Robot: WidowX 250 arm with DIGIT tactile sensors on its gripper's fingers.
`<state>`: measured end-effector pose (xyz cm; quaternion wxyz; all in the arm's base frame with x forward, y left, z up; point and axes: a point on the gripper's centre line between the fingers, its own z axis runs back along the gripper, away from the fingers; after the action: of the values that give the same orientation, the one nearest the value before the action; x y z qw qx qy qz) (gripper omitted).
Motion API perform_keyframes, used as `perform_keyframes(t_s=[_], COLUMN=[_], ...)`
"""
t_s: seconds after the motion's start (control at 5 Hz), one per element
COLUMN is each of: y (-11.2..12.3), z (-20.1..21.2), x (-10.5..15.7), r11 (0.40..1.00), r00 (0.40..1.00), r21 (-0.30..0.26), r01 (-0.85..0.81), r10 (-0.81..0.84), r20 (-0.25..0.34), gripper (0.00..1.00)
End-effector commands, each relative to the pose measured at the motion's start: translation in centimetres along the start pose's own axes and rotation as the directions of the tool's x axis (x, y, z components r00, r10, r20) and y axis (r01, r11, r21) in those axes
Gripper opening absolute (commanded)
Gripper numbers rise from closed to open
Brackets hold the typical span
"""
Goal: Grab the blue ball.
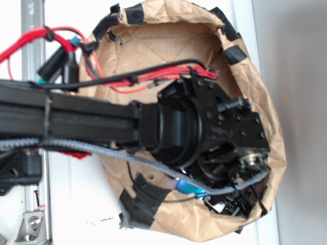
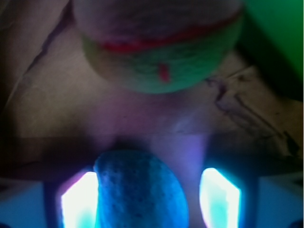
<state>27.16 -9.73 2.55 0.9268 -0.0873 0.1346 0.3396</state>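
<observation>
Between the fingers (image 2: 148, 199), low in the wrist view, I saw the blue ball (image 2: 140, 190) sitting close against the left glowing pad (image 2: 80, 199), with a clear gap to the right pad (image 2: 219, 197); the fingers stood parted and had no grip on it that I could confirm. Just beyond the ball lay crumpled brown paper, and past that a fuzzy green plush toy (image 2: 161, 71) with a red band across it, apart from the ball. A flat green shape (image 2: 280, 28) filled the upper right corner. In the exterior view the black arm (image 1: 76, 120) reached from the left into a brown paper bag (image 1: 168, 41) edged with black tape, red wires (image 1: 153, 76) running along it, and the wrist hid only part of the ball from me there. The bag rested on a white surface (image 1: 76, 199).
</observation>
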Motion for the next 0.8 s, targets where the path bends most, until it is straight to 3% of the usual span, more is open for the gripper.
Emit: perform_keyframes(t_s=[0.0, 0.2, 0.4, 0.6], y=[5.3, 8.7, 10.5, 10.0], z=[8.0, 12.5, 15.7, 14.3], x=[-1.1, -1.0, -1.4, -1.3], r11=[0.999, 0.975, 0.927, 0.953], r00=[0.974, 0.899, 0.77, 0.817], r21=[0.005, -0.017, 0.118, 0.056], r01=[0.053, 0.223, 0.355, 0.298], r10=[-0.053, -0.199, -0.362, -0.285], r20=[0.219, 0.39, 0.525, 0.501], gripper=[0.0, 0.0, 0.0, 1.0])
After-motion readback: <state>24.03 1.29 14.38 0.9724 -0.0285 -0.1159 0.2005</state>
